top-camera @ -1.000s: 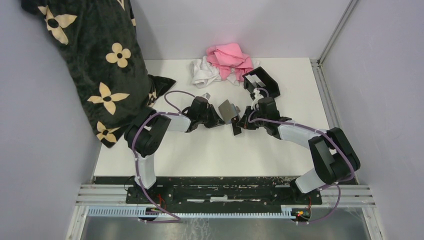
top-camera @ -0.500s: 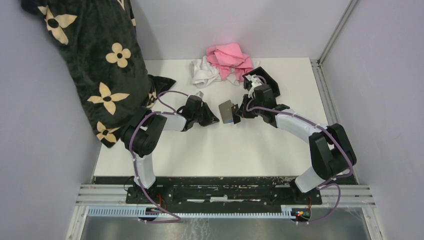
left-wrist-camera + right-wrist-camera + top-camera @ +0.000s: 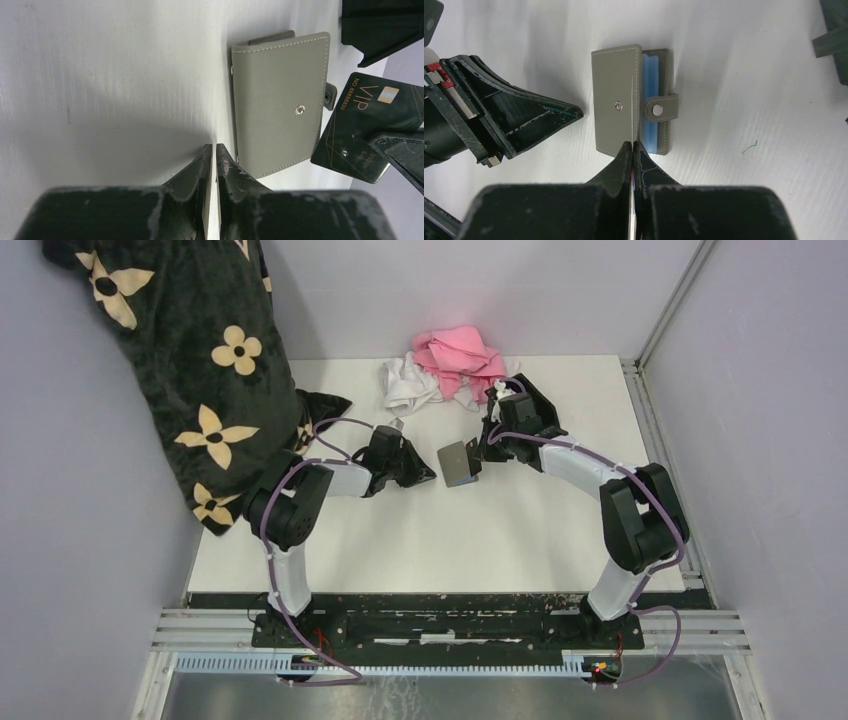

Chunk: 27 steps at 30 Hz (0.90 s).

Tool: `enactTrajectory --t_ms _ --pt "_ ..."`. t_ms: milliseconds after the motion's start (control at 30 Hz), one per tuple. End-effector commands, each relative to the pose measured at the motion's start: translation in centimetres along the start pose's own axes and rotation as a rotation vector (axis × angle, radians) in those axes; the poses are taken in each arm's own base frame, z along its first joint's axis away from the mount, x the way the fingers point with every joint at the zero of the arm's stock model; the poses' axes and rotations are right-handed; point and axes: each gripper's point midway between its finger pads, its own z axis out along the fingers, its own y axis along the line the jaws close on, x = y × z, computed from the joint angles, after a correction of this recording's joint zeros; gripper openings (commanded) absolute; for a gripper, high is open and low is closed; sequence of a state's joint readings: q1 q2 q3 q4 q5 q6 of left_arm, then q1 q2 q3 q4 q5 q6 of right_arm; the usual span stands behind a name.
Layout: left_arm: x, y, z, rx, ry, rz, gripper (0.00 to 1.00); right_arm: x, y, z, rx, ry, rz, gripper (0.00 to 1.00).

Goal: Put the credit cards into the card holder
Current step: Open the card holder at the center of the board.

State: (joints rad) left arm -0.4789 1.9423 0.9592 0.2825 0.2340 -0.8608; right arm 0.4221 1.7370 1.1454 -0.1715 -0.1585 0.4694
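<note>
A dark credit card with gold "VIP" lettering is pinched in my right gripper, which is shut on it. In the right wrist view the card shows edge-on as a thin pale line. It hangs above a closed grey wallet whose blue inside peeks out. The black card holder stands behind the right gripper, partly hidden by that arm; its corner shows in the left wrist view. My left gripper rests left of the wallet with only a narrow slit between its jaws, holding nothing.
Pink cloth and white cloth lie at the back of the table. A black flower-patterned fabric hangs over the left side. Walls close in on the left, back and right. A small green thread lies right of the wallet.
My right gripper has moved toward the back, nearer the card holder, with the card still in it. The left gripper has drawn back to the left. The wallet now lies flat.
</note>
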Motion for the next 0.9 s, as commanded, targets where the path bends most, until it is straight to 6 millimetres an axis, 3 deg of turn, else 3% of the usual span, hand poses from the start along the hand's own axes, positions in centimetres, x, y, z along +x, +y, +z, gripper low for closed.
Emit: enactTrajectory --t_ms 0,867 --pt "2.7 6.4 0.7 -0.226 0.070 -0.038 0.17 -2.5 -0.4 -0.2 0.023 -0.048 -0.026 0.01" --pt "2.1 5.6 1.7 -0.203 0.075 -0.054 0.17 -2.0 -1.4 2.4 -0.003 0.000 0.021 0.01"
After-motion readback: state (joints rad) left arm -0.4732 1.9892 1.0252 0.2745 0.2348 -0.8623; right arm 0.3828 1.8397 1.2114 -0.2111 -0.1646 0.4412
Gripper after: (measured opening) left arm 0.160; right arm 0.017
